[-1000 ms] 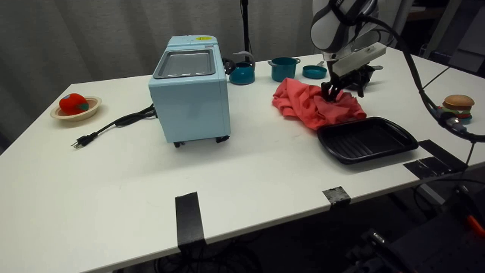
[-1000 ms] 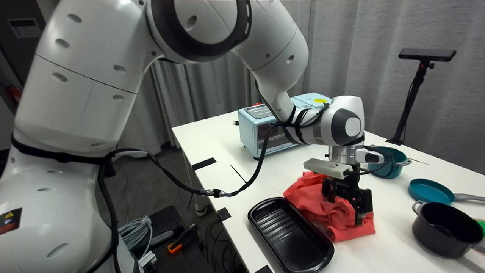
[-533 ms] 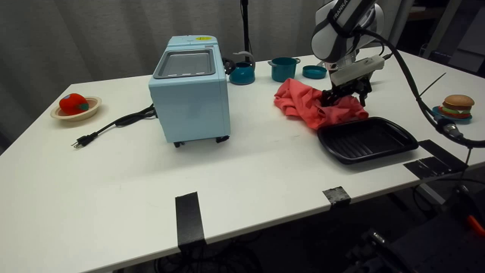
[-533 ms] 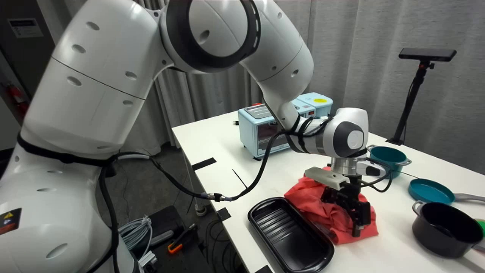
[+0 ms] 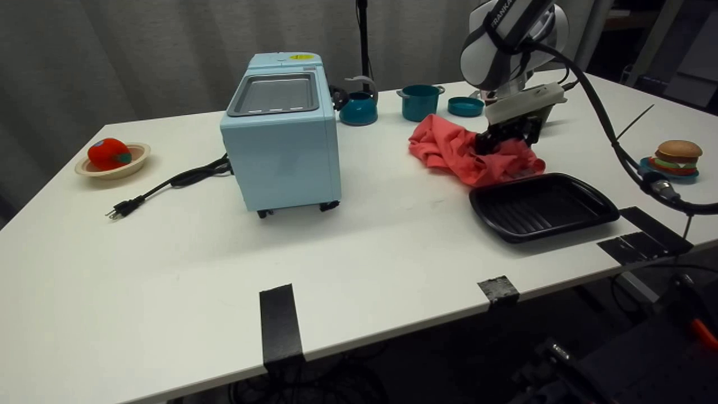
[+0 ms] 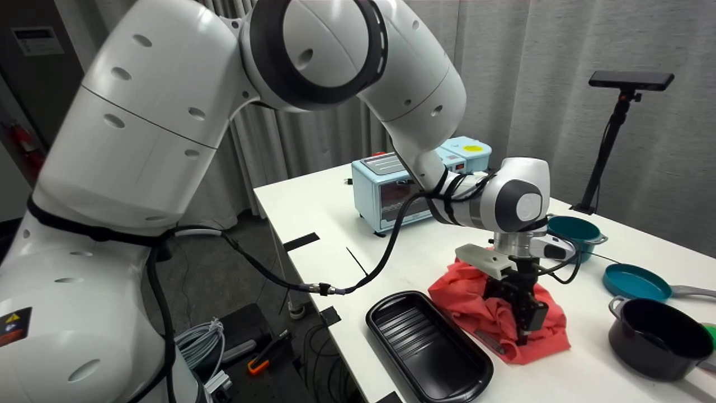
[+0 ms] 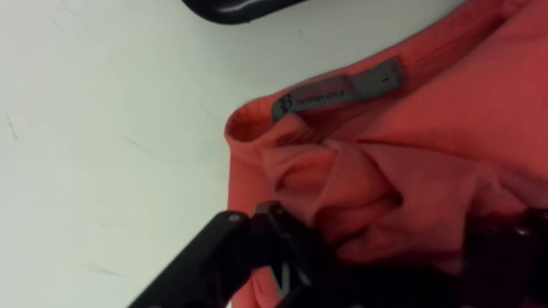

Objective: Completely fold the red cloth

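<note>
Exterior view, left to right along the white bench point(image 5: 168, 269): a beige bowl point(image 5: 115, 173) holds a rounded red object point(image 5: 105, 154) with a green patch; a black power cord point(image 5: 193, 175) leads to a light-blue toaster oven point(image 5: 283, 160); farther back stand a teal kettle point(image 5: 359, 110), a teal two-handled pot point(image 5: 419, 102) and a shallow teal pan point(image 5: 464, 106). Next comes the red cloth point(image 5: 449, 147), a crumpled heap on the bench, with the robot arm point(image 5: 485, 62) directly over it. Just beside the cloth, toward the near edge, sits a black baking tray point(image 5: 561, 205); at far right a toy hamburger point(image 5: 679, 151) rests on a teal plate point(image 5: 687, 175). In an exterior view, a dark grey pot point(image 6: 651, 347) stands at the right, apart from the cloth. In the wrist view, white bench surface occupies the left; the end effector point(image 7: 389, 220) follows, its fingers point(image 7: 278, 222) spread, with bunched folds of the cloth between them. The right-hand finger is dark and blurred, and its contact with the cloth cannot be told. A grey label point(image 7: 338, 92) with printed lettering runs along the cloth's collar-like border, and a corner of the baking tray shows at the top.
</note>
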